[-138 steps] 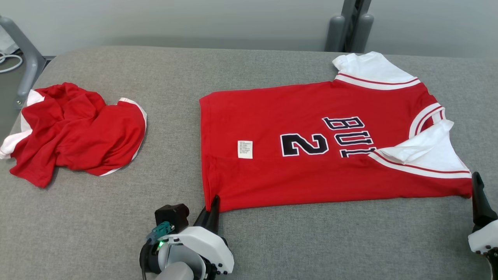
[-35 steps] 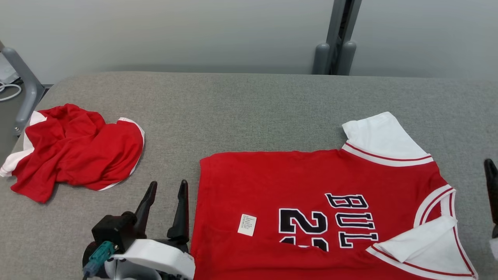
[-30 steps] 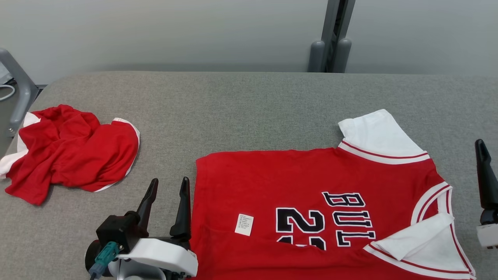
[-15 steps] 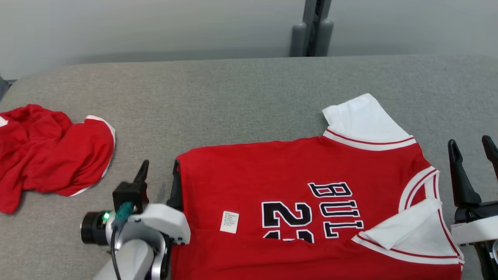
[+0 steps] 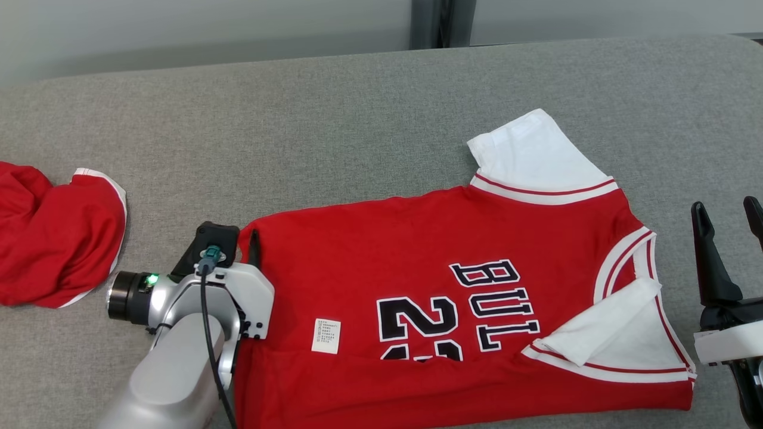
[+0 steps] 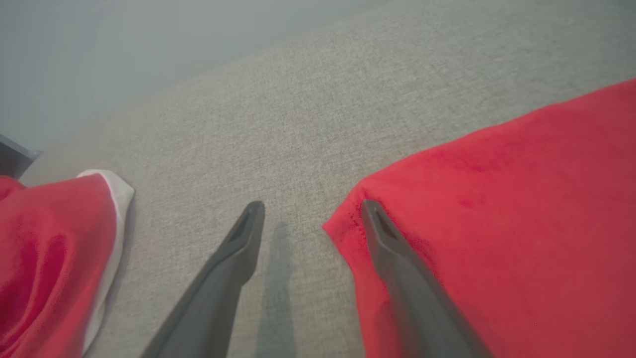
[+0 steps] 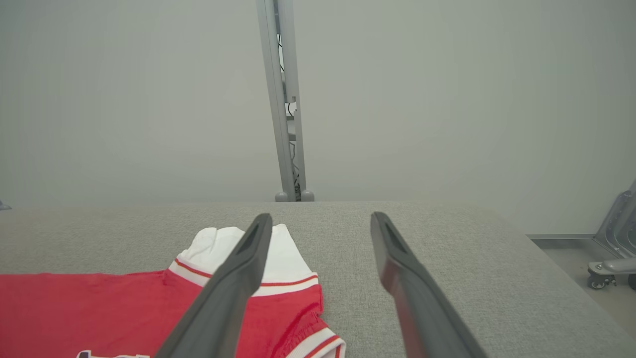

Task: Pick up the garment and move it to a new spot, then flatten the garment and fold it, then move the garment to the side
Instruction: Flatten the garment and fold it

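Observation:
The garment [image 5: 453,238] is a red jersey with white sleeves and dark lettering, spread on the grey table [image 5: 334,119] with its near edge folded over. My left gripper [image 5: 238,235] is open at the jersey's far hem corner. In the left wrist view my left gripper [image 6: 312,206] has one finger over the bare table and the other over the red cloth [image 6: 497,223]. My right gripper [image 5: 726,205] stands open to the right of the neck end, apart from the cloth. The right wrist view has my right gripper [image 7: 320,216] above the table, past the white sleeve [image 7: 223,243].
A second red and white garment [image 5: 53,238] lies crumpled at the table's left end, and its edge [image 6: 49,238] comes into the left wrist view. A grey post [image 7: 285,99] stands behind the table's far edge. Bare table lies beyond the jersey.
The head camera has swung right and down, so the whole picture shifted. My left gripper has advanced along the hem to the far corner. My right gripper has come further into view, still open.

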### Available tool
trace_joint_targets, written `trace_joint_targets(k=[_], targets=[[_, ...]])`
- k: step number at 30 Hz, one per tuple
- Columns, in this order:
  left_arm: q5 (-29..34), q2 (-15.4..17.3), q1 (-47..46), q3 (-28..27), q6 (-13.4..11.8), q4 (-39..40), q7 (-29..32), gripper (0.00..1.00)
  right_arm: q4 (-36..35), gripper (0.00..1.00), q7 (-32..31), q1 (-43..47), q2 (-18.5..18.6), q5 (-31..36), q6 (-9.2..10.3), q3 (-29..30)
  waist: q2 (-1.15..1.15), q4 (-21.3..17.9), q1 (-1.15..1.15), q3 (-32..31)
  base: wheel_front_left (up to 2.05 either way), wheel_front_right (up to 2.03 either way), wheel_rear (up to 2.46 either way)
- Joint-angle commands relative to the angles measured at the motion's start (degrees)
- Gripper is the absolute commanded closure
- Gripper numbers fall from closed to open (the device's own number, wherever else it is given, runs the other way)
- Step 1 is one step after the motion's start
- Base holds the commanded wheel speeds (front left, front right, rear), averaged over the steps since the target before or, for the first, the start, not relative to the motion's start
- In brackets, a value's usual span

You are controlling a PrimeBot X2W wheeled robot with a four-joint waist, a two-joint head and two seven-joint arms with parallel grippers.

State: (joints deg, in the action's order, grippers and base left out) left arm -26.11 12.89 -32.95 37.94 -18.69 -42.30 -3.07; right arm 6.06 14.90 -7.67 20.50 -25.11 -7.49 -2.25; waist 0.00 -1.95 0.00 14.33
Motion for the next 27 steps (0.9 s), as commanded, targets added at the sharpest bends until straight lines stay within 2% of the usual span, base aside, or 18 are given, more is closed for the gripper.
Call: trace_joint_targets(k=[1,5,10,18,19,21,22,27], targets=[[0.68,-0.30,-1.52,0.43,0.32,-1.26,0.12,0.00,-0.45,0.00,0.43,-0.10,0.49,-0.37,0.00,0.01,0.00,0.01,0.00,0.17,0.00,0.00,0.00],[0.92,-1.48,-2.96,1.36,1.22,-3.86,-0.27,0.00,-0.62,0.00,0.43,-0.05,0.76,-0.66,0.00,-0.04,0.00,0.29,0.00,0.34,0.00,0.00,0.00],[0.45,-2.74,-4.49,2.39,3.81,-6.33,-1.09,0.00,-0.51,0.00,0.43,-0.21,0.97,-0.66,0.00,-0.53,0.00,0.53,0.00,0.41,0.00,0.00,0.00],[-0.46,-4.51,-5.70,2.42,4.75,-9.53,-2.59,0.00,0.11,0.00,0.44,0.17,1.13,-0.73,0.00,-0.77,0.00,0.69,0.00,0.35,0.00,0.00,0.00],[-0.66,-4.58,-5.85,2.19,4.65,-9.90,-2.75,0.11,0.14,0.00,0.44,0.16,1.12,-0.74,0.00,-0.79,0.00,0.70,0.00,0.37,0.00,0.00,0.00],[-1.04,-4.90,-6.37,2.01,4.71,-10.60,-2.91,0.73,0.22,0.00,0.44,0.11,1.09,-0.77,0.00,-0.83,0.00,0.72,0.00,0.40,0.00,0.00,0.00],[-1.27,-5.05,-6.53,1.98,4.92,-10.97,-2.85,1.00,0.28,0.00,0.44,0.08,1.06,-0.81,0.00,-0.87,0.00,0.73,0.00,0.43,0.00,0.00,0.00],[-2.27,-5.41,-6.92,1.72,6.16,-12.31,-3.00,1.00,0.59,0.00,0.44,0.05,1.01,-0.86,0.00,-0.77,0.00,0.98,0.00,0.46,0.00,0.00,0.00]])
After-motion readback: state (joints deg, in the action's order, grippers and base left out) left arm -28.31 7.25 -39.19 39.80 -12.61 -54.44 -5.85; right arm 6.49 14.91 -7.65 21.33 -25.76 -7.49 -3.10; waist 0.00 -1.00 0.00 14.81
